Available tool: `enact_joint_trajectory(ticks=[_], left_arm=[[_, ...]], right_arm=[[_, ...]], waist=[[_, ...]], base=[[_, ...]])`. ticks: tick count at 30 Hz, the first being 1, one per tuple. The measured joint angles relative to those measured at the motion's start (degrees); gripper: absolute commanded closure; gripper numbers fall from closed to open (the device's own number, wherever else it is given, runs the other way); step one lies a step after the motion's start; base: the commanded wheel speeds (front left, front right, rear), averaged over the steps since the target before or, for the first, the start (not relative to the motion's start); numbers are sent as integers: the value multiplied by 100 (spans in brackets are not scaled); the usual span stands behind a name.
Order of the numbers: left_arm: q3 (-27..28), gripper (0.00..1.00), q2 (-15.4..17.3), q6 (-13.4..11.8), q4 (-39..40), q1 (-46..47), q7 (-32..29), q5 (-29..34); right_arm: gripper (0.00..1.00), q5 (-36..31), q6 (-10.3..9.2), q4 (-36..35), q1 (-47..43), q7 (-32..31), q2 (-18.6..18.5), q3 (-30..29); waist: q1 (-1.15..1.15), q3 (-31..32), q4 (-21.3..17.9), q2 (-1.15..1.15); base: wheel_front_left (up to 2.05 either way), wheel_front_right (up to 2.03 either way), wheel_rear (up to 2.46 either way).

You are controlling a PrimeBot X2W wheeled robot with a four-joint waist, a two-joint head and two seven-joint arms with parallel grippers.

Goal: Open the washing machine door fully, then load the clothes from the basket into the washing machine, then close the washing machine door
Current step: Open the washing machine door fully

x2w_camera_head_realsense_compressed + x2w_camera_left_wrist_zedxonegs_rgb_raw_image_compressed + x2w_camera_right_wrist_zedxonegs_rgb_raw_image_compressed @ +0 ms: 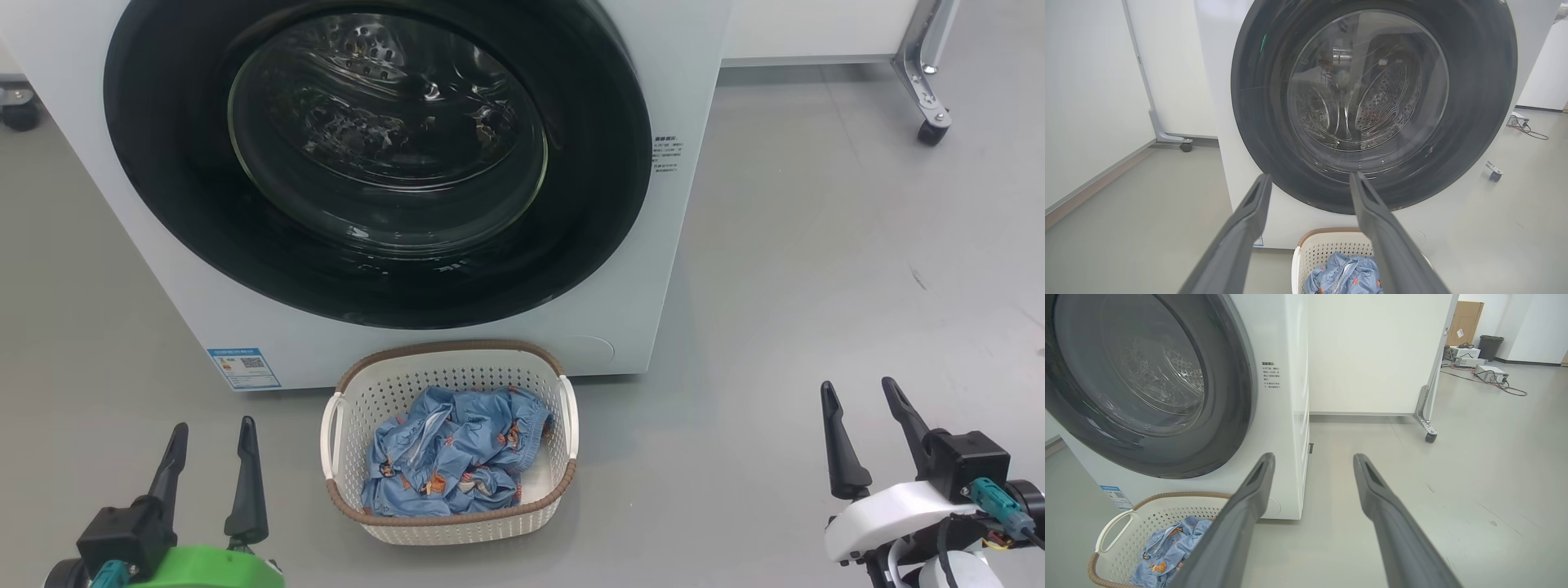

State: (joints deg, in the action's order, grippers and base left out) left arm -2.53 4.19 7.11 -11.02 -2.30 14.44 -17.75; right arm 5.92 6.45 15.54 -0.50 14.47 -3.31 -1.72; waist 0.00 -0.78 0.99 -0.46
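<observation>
Closed washing machine door (375, 155); clothes (453, 453) in basket (457, 527) on floor (775, 327) near it; left gripper (214, 425) and right gripper (857, 384) fingers spread, empty.

Head cam looks down, fairly near, at washer (490, 343) front and basket (449, 523), both ahead, between left gripper (214, 425) and right gripper (857, 384). Left wrist cam faces door (1257, 102) square-on, close. Right wrist cam angles past washer's right side onto floor (1494, 457). All three share door and basket.
</observation>
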Motion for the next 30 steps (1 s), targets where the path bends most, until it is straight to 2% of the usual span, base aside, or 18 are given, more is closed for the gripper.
enact_joint_trajectory(ticks=[20,21,22,23,24,30], left_arm=[[26,0,-8,0,-2,-1,0,-1],[27,0,-9,0,-2,-1,0,-1],[27,0,-9,0,-2,-1,0,-1],[26,0,-9,0,-2,-1,0,-1],[26,0,-9,0,-4,-1,0,-1],[26,0,-9,0,-4,-1,0,-1]], right_arm=[[0,0,4,-21,1,0,13,-51],[2,0,5,-24,1,0,14,-51],[23,0,5,-26,1,0,15,-51],[71,0,5,-29,1,0,16,-51],[100,0,5,-30,1,0,21,-51],[100,7,8,-48,1,0,41,-47]], waist=[[0,10,-6,0],[0,10,-6,0],[0,9,-7,0],[0,8,-6,0],[0,6,-6,0],[0,-2,-4,0]], base=[[0,0,0],[0,0,0],[0,0,0],[0,0,0],[0,0,0],[0,0,0]])
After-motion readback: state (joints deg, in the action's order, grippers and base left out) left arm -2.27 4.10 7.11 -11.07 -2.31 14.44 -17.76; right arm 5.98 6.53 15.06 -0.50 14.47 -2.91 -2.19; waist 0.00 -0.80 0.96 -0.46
